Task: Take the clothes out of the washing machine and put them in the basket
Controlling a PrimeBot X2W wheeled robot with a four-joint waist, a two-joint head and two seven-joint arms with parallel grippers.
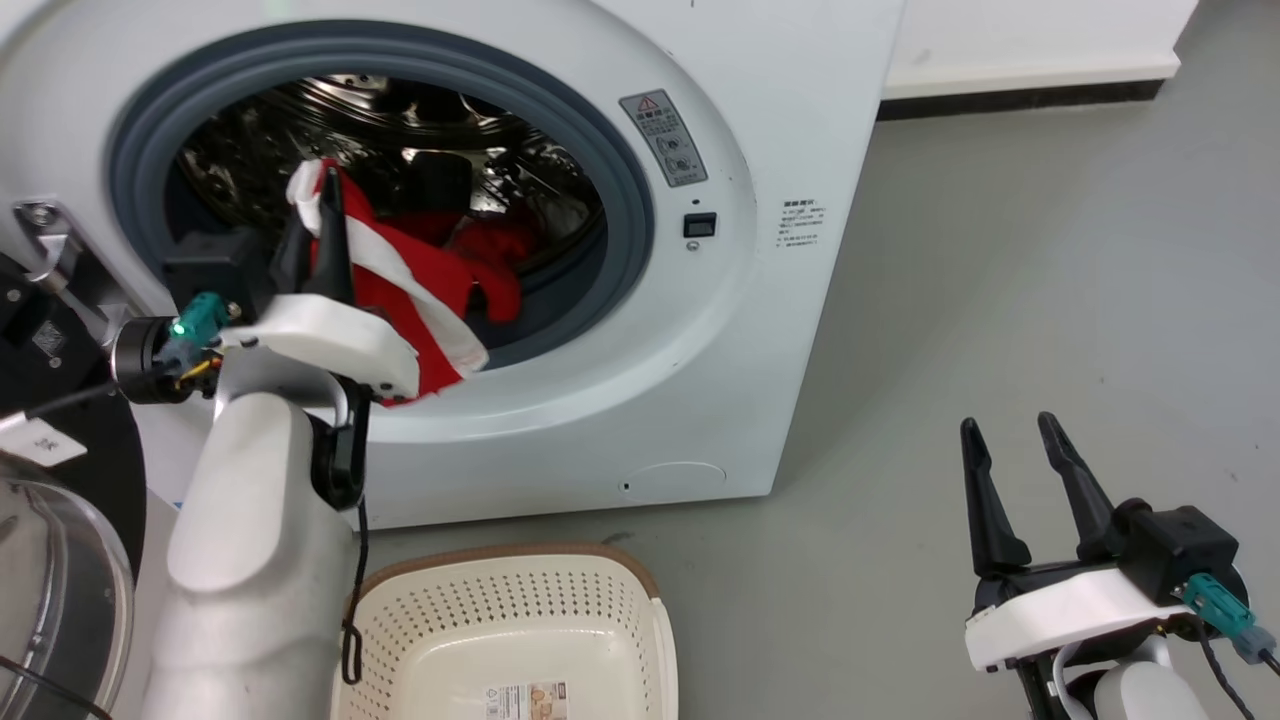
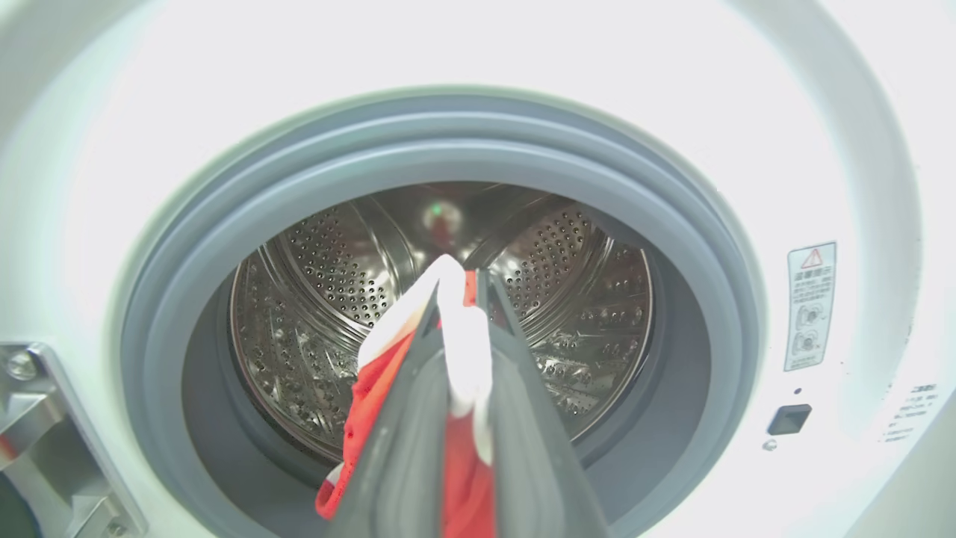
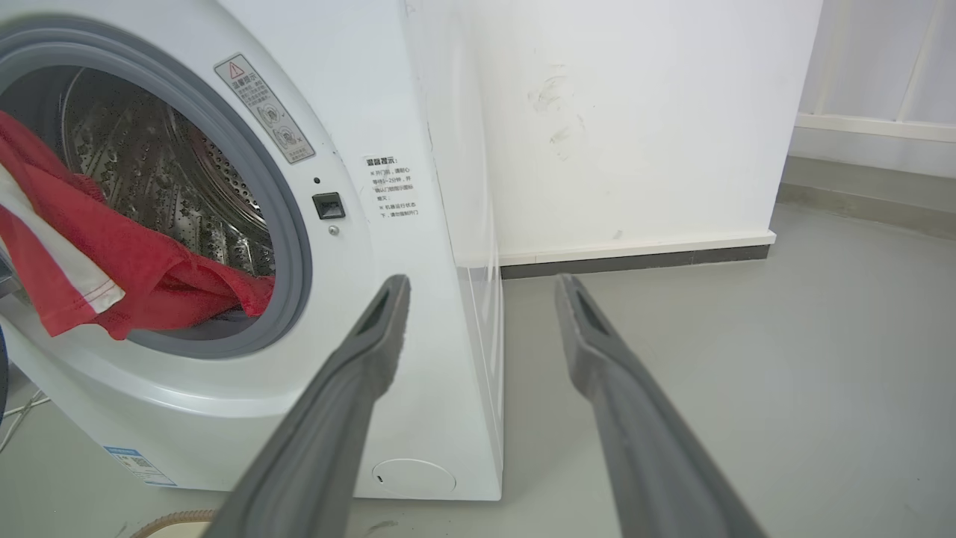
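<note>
Red garment [image 1: 425, 290] noted pinched by its white band [image 1: 398, 262] in the left gripper's [image 1: 318, 205] jaws at the washing machine's [image 1: 780, 330] mouth, long axis trailing down over the gasket [image 1: 625, 190]. Spotted the basket [image 1: 480, 557] on the floor [image 1: 1000, 250] just beside that arm; right gripper [image 1: 1008, 422] well apart, jaws spread.

White forearm [image 1: 250, 520], dark-fingered right tool [image 1: 1008, 422]

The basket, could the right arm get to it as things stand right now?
Probably yes. The right end effector is open and holds nothing, and grey floor lies between it and the basket, with no obstacle visible there.
</note>
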